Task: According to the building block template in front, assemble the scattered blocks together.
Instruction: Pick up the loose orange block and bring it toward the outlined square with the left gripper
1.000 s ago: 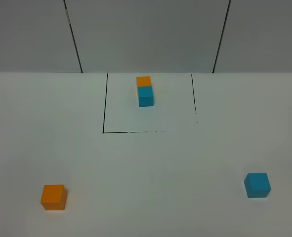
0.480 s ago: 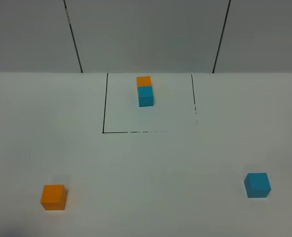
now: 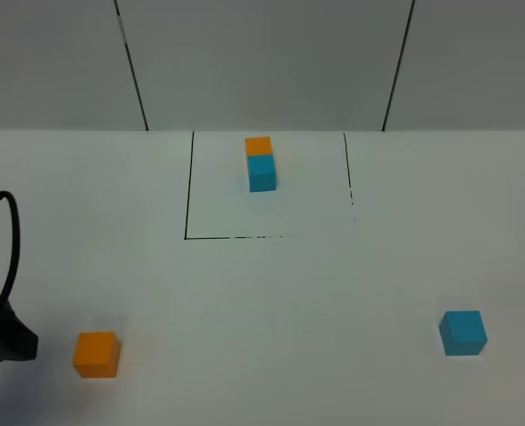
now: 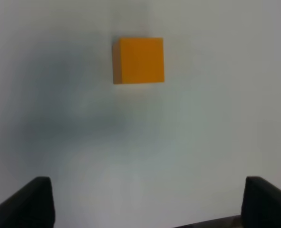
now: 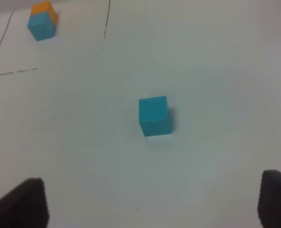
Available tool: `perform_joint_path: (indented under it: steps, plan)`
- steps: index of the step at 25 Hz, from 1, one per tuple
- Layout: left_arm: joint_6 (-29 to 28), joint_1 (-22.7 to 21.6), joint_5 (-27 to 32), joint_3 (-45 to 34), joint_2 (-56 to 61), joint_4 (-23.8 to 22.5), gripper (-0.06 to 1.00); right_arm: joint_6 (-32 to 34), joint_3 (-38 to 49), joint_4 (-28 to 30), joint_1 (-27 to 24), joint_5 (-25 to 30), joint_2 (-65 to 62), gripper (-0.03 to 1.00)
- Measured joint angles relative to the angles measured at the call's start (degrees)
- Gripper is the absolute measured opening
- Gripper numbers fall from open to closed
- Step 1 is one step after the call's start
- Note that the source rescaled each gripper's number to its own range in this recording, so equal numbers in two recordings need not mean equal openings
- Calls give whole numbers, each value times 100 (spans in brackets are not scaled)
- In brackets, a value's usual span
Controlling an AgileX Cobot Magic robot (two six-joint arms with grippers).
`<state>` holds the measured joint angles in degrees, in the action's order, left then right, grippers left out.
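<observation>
- Step in hand: approach to the first pick. No assembly has begun.
- The building block template (image 3: 260,163) stands at the far side of the table (image 3: 271,293), inside the black outline (image 3: 187,186). Its orange cube is at the far end and its cyan cube at the near end.
- The orange block (image 3: 97,353) lies near the front left and the cyan block (image 3: 463,332) near the front right. They are well apart.
- The left arm (image 3: 0,342) shows at the left edge, just beside the orange block. The left jaws are spread wide and grasp nothing, with the block ahead of them and untouched.
- The right jaws are likewise released and empty, short of the cyan block.
- Next move, as judged: advance and lower each pair of jaws to straddle its block squarely, then clench. Then join the blocks, orange behind cyan, as in the template.
</observation>
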<state>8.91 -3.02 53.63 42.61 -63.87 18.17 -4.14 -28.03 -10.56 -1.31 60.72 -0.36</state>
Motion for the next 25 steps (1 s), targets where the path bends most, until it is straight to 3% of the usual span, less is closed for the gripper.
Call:
perform_joint_path:
  steps: [3,7,13,17,25]
  plan:
    - [-83,95,-97,116,-532,-41,79,0,0,0,0,0,0,76]
    - [-226,642,-443,162,-1129,-175,79,0,0,0,0,0,0,76]
    - [-1163,1319,-958,312,-1987,-978,79,0,0,0,0,0,0,76]
    - [-1671,1356,-1186,356,-2454,-1402,79,0,0,0,0,0,0,76]
    - [-1752,1390,-2002,356,-3123,-1434,79,0,0,0,0,0,0,76]
